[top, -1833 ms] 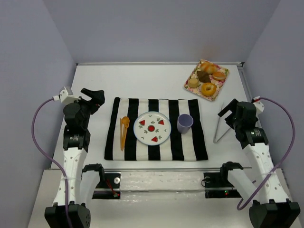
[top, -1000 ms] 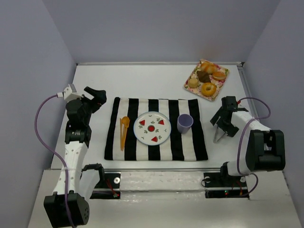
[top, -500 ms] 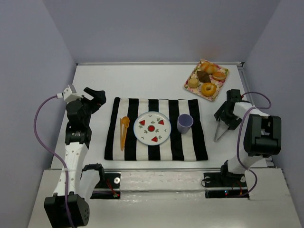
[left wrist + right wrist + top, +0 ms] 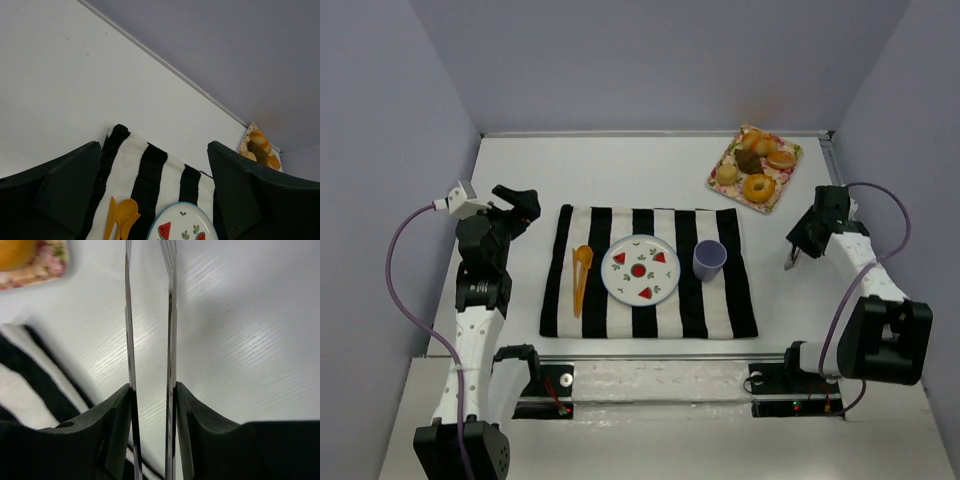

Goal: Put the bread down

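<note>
Pale lilac walls close in a white table (image 4: pixel 650 170) on three sides. We see a black-and-white striped cloth (image 4: pixel 650 310) spread across its near middle. The flowered tray (image 4: pixel 786 180) sits in the far right corner, and the bread (image 4: pixel 756 160) lies heaped on it: several rolls and a ringed piece.

The right pincer (image 4: pixel 798 244) hangs over bare table near of that tray and a little to its right, apart from it. In the right wrist view a corner of the tray with one golden piece shows at the upper left, beyond the fingertips.

The tray's far corner comes close to the back wall, and its right corner lies near the right wall. The right pincer is between the cloth's right edge and the right wall, in a narrow strip of table. Broad bare table runs between the cloth and the back wall, and more lies left of the cloth.

On the cloth stand a watermelon-patterned plate (image 4: pixel 639 268), a purple cup (image 4: pixel 709 259) just right of it, and orange cutlery (image 4: pixel 581 272) to its left.

The right pincer is clamped on metal tongs (image 4: pixel 171 325), its fingers pressing the two thin blades from outside while a slim gap remains between them. The left pincer (image 4: pixel 152 165) gapes wide over bare table left of the cloth's far left corner, holding and touching nothing.
</note>
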Controlling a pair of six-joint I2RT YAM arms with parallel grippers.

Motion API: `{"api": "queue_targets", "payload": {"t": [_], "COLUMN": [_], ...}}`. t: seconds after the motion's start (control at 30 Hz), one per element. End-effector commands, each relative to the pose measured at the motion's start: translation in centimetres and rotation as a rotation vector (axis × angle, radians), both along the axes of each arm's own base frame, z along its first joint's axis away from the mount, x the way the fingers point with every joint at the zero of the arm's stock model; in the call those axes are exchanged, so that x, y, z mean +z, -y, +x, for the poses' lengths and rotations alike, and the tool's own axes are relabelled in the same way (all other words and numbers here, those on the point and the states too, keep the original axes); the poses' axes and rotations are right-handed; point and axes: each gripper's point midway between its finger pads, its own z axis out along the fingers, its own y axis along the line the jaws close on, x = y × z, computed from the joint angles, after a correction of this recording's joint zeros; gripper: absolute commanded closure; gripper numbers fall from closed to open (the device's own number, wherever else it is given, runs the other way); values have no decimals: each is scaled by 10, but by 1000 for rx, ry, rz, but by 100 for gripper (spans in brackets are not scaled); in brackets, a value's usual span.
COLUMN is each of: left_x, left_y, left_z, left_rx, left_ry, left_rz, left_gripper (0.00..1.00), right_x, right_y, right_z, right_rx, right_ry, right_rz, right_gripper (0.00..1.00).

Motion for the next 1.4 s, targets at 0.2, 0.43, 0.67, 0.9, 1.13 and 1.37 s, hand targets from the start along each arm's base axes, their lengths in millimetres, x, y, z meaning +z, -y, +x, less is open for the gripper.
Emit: {"api": "queue_targets", "payload": {"t": [0.2, 0.43, 0.67, 0.9, 1.13, 1.37], "left_x": [1, 1, -2, -3, -3, -5], "left_y": [2, 2, -2, -4, -5, -5], "left_z": [-3, -3, -2, -1, 0, 1], "left_rx": [-10, -5, 11, 24, 27, 25], "left_ry": [15, 13, 3, -3, -8, -14], "left_rz": [2, 2, 10, 15, 15, 15], "left_gripper": [1, 1, 1, 1, 1, 1], "right_x": [112, 120, 92, 62, 41, 40], "right_y": [-47, -55, -45, -43, -45, -45], "right_z": [15, 42, 83, 100, 109, 115], "right_rx": [311, 338, 315, 290, 309, 318], "right_ry": [324, 321, 229, 153, 110, 116], "right_rz": [91, 157, 166, 196, 218, 217], "right_gripper": [47, 43, 43, 43, 46, 58]}}
